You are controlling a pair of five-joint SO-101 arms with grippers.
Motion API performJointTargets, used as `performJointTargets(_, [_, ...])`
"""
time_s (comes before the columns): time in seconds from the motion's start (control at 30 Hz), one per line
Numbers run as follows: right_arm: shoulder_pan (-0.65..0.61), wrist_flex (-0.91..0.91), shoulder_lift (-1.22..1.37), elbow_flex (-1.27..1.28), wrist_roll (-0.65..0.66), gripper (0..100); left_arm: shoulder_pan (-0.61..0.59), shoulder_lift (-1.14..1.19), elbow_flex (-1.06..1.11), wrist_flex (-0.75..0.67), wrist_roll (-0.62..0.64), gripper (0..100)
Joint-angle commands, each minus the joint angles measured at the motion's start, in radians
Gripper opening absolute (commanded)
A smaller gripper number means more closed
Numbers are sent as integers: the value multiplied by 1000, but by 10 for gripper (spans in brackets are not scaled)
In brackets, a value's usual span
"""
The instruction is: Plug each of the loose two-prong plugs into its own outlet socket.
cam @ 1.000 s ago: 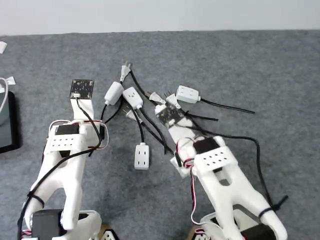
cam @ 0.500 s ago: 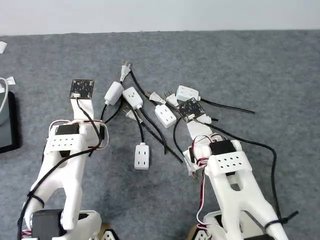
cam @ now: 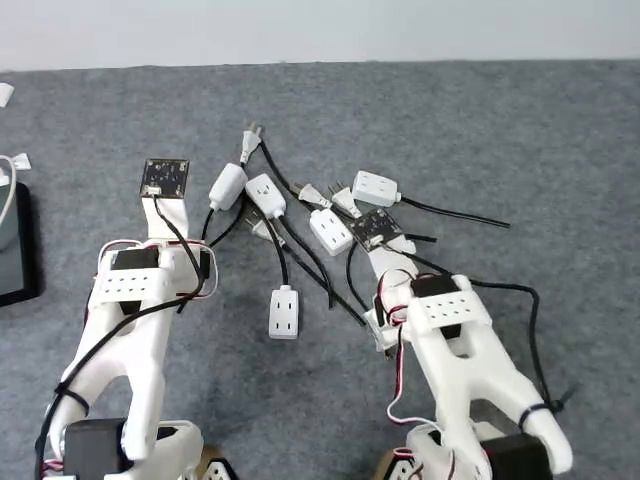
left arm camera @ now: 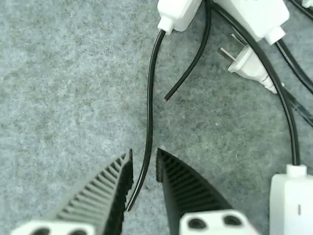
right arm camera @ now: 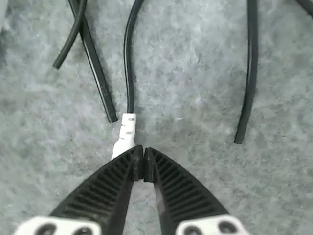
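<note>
Several white sockets and two-prong plugs on black cords lie between the arms. In the high view one socket (cam: 284, 311) lies nearest, another (cam: 330, 230) sits by the right arm's wrist, and a third (cam: 375, 186) lies farther back. A loose plug (cam: 310, 192) rests beside them. My left gripper (left arm camera: 144, 156) is slightly open over the carpet, with a black cord (left arm camera: 149, 122) running between its fingers; a plug (left arm camera: 247, 61) lies ahead. My right gripper (right arm camera: 143, 164) is shut, tips touching. A white plug (right arm camera: 124, 134) pokes out from behind one finger; whether it is held is unclear.
Grey carpet covers the table. A dark tray (cam: 12, 245) stands at the left edge. Loose black cord ends (right arm camera: 242, 98) lie on the carpet beyond the right gripper. More sockets (cam: 266, 194) and a plug (cam: 250, 135) lie towards the back.
The right arm swung right off the socket it covered, then came back a little to the left. The left arm has not moved.
</note>
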Motion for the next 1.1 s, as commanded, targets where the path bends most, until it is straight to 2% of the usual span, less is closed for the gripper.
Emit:
performJointTargets(0.0, [-56, -13, 1, -17, 8, 9, 8, -3, -2, -17, -8, 73])
performJointTargets(0.13, [-101, -13, 1, -17, 3, 9, 8, -3, -2, -17, -8, 73])
performJointTargets(0.57, [-110, -13, 1, -23, 2, 9, 8, -3, -2, -17, -8, 73])
performJointTargets(0.77, [-171, -12, 8, -18, -31, 9, 8, -3, -2, -17, -8, 73])
performJointTargets(1.07, [-133, -13, 1, -48, -37, 9, 8, -3, -2, -17, -8, 73])
